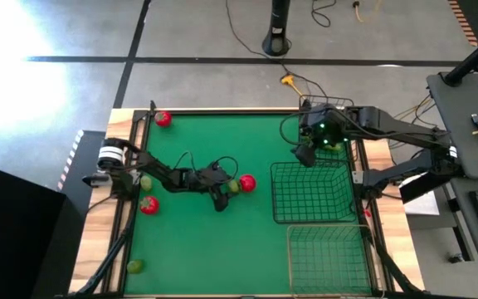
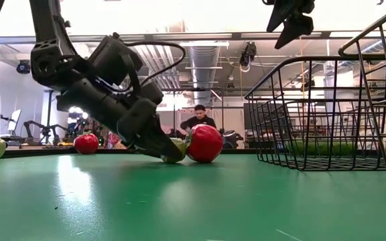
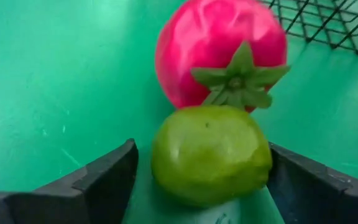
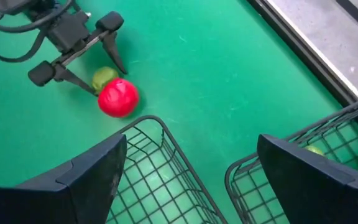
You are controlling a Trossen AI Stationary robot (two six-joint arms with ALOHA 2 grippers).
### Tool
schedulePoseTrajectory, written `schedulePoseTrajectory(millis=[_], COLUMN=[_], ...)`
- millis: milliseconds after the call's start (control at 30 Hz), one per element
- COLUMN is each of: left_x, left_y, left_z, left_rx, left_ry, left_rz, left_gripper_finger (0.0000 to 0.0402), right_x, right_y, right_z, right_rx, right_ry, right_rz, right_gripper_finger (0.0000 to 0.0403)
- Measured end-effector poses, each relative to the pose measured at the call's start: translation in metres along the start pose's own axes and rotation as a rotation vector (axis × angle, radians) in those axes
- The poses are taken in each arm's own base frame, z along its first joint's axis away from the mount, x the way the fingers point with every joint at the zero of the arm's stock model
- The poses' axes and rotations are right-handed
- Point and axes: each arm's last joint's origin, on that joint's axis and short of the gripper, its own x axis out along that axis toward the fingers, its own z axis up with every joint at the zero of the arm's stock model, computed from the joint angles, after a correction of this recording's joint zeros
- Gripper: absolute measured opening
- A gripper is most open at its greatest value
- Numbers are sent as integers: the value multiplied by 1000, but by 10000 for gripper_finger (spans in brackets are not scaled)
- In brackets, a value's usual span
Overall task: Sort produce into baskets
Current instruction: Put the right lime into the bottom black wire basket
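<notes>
Left gripper (image 3: 197, 180), jaws spread, brackets a yellow-green fruit (image 3: 210, 152) on the green surface (image 3: 55, 93), not yet pinched; a red fruit (image 3: 219, 53) touches it just beyond. Risk: closing could nudge the neighbour & roll both away. Farther off, right gripper (image 1: 304, 154) hangs open & empty over the dark basket (image 1: 309, 193).

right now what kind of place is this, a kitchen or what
Probably a robotics lab, not a kitchen: a green-topped table with two robot arms, toy produce such as a red fruit, and more equipment and a seated person in the room behind.
</notes>
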Motion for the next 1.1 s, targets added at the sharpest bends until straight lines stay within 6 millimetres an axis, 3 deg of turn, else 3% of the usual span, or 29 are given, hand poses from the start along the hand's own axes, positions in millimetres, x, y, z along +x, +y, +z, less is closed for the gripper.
schedulePoseTrajectory(millis=[333,567,667,800,1100], left_x=[-7,-9,-12,-20,-44], left_y=[-25,-35,-44,-68,-125], left_z=[-4,-7,-9,-16,-33], left_rx=[22,-2,-9,-8,-20], left_ry=[-44,-45,-46,-41,-83], left_rz=[74,44,15,-67,-158], left_gripper_finger=[301,200,176,180,190], right_x=[-1,-5,-5,4,46], right_y=[10,33,48,81,187], right_z=[5,6,3,-4,-40], right_rx=[-48,-113,-142,-202,-316], right_ry=[-74,-147,-152,-138,-89], right_rz=[54,158,205,283,438], right_gripper_finger=[354,354,354,354,353])
